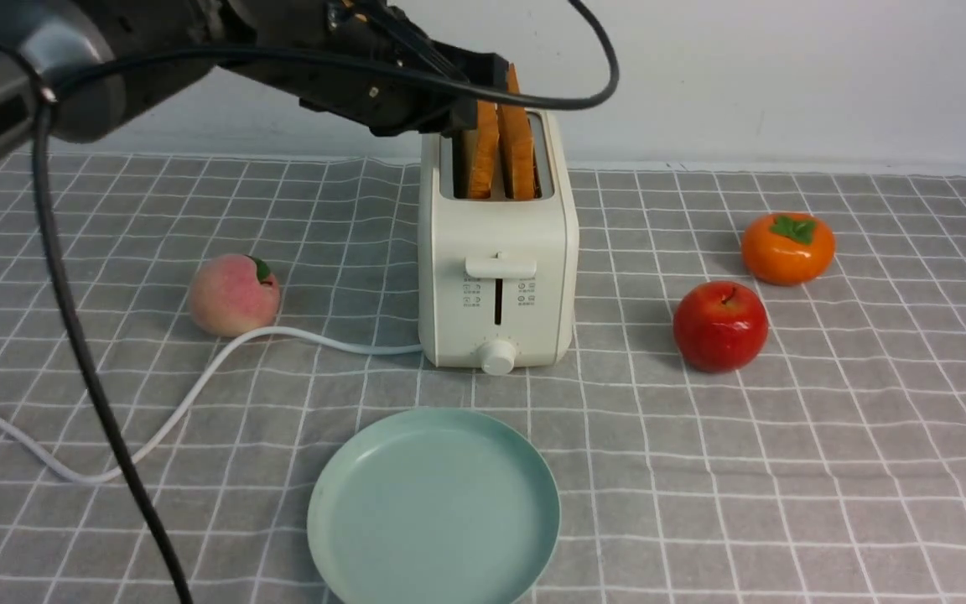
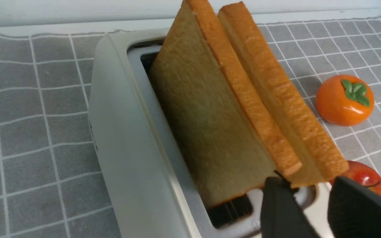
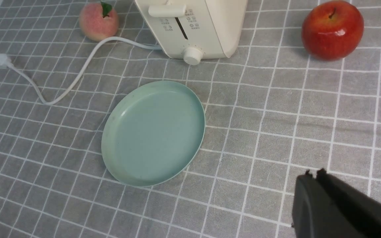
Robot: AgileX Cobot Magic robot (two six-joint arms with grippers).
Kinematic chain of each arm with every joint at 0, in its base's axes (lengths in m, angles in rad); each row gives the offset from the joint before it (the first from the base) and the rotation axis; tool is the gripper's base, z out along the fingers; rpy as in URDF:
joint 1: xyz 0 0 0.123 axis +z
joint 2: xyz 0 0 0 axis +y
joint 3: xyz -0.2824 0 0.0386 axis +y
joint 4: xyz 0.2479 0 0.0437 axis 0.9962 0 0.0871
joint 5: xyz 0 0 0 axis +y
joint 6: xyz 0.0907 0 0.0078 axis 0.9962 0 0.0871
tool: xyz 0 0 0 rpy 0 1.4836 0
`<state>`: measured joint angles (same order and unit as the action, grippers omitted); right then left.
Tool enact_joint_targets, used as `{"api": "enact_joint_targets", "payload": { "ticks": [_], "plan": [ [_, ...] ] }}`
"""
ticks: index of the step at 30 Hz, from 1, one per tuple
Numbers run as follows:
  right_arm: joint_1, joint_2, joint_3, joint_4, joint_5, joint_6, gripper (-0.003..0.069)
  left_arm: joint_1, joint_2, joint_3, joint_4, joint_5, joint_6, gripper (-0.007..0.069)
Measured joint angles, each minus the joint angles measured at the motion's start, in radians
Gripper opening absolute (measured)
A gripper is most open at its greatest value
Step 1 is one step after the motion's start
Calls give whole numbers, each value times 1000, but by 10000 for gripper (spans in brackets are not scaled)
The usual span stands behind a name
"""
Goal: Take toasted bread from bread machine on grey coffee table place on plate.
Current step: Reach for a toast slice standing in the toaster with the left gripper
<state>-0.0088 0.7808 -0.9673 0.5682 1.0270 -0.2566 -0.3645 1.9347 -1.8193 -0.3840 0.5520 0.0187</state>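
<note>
L gripper [image 1: 470, 105] sits upper centre of front view, over the bread machine [image 1: 495, 268], atop 2 slices of toasted bread [image 1: 500, 143] standing in its slots; plate [image 1: 433, 503] lower centre. L wrist view: jaws narrowly parted, nearest slice corners just ahead of the gap, crust edges running away from it. R wrist view: R gripper [image 3: 313, 173] pinched shut on nothing, well apart from toast; L arm's nearer.

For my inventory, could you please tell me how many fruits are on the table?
3: a peach left of the toaster, a red apple and a persimmon right of it.
</note>
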Motion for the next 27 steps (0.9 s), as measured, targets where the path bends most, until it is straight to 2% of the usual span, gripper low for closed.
{"api": "enact_joint_targets", "payload": {
  "ticks": [1,3,6,11,17,18,19,20,23,24,27],
  "plan": [
    [0,0,0,0,0,0,13,0,4,0,0,-1,0,244],
    [0,0,0,0,-1,0,15,0,38,-20,-5,-5,-1,349],
    [0,0,0,0,-8,0,15,0,69,-26,-14,-29,-1,446],
    [0,0,0,1,-16,0,20,0,95,-26,-19,-82,-1,468],
    [0,0,0,1,-19,0,22,0,118,-27,-19,-147,-1,410],
    [0,0,0,1,-19,0,23,0,121,-27,-19,-154,-1,386],
    [0,0,0,1,-20,0,26,0,128,-27,-18,-163,-1,328],
    [0,0,0,1,-19,0,26,0,128,-27,-18,-163,-1,320],
    [0,0,0,1,-22,0,31,0,129,-27,-18,-172,-1,125],
    [0,0,0,1,-22,0,32,0,124,-27,-14,-170,2,88],
    [0,0,0,1,-22,0,33,0,99,-27,15,-151,22,93]
  ]
}}
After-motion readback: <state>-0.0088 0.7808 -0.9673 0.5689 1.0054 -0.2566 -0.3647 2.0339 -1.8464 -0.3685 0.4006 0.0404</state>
